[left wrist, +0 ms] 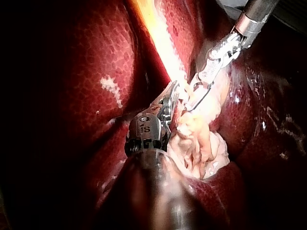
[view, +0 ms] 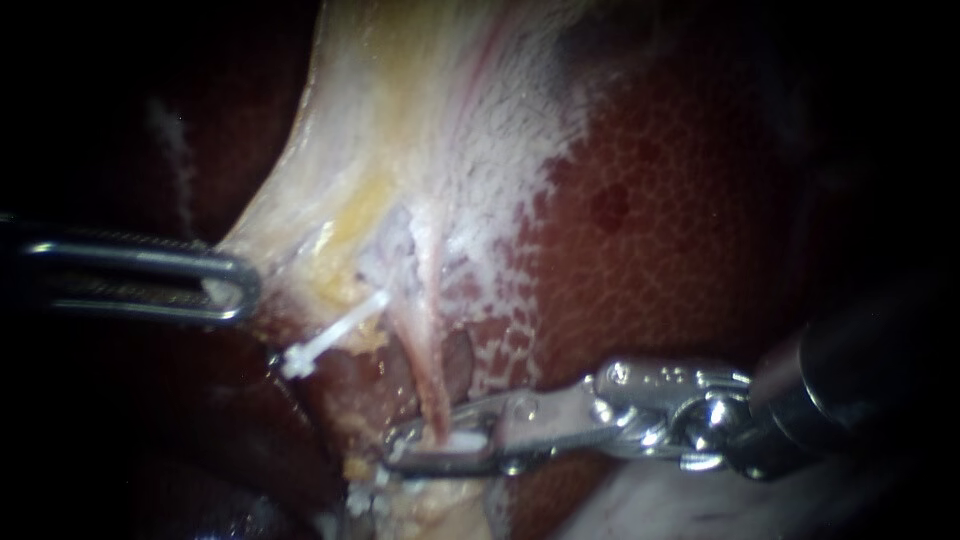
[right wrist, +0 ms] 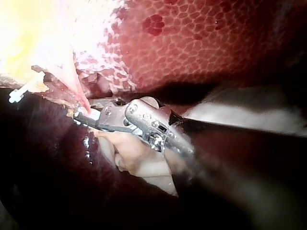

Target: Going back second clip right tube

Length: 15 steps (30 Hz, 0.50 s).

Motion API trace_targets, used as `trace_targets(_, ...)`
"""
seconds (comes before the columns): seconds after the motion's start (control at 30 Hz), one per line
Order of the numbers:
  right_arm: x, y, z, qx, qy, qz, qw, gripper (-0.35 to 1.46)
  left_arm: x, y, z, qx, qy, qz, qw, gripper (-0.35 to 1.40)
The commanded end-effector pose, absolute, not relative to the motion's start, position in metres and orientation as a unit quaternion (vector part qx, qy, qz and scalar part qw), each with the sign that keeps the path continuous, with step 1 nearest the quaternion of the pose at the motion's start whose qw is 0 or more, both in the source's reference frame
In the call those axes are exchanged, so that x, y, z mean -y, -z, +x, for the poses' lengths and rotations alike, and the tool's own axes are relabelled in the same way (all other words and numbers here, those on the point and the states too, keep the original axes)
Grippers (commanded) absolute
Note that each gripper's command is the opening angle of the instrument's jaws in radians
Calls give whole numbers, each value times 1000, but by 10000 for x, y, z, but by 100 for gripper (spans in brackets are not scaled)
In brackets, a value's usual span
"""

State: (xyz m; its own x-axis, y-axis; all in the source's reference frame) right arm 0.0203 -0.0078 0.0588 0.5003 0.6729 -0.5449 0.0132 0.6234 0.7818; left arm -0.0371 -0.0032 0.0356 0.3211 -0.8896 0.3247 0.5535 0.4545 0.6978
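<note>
Endoscope view: your right instrument (view: 400, 448) holds its jaws apart, straddling the lower end of the right tube (view: 432, 370), with a white clip (view: 463, 438) between them. The clip looks seated, so withdrawal is the step: draw straight back along the shaft without snagging it. The tube runs from the pale tissue (view: 400, 130) into the jaws, crossing them nearly square. Your left instrument (view: 235, 290), well apart from the tube, clamps that tissue's edge.
</note>
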Motion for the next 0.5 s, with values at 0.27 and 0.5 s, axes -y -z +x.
trace_targets(0.27,78,-588,203,-453,-212,379,779,-35,31,-359,-370,352,464,239,777,-35)
trace_targets(0.5,79,-588,204,-460,-224,380,771,22,31,-359,-370,352,464,239,777,-35)
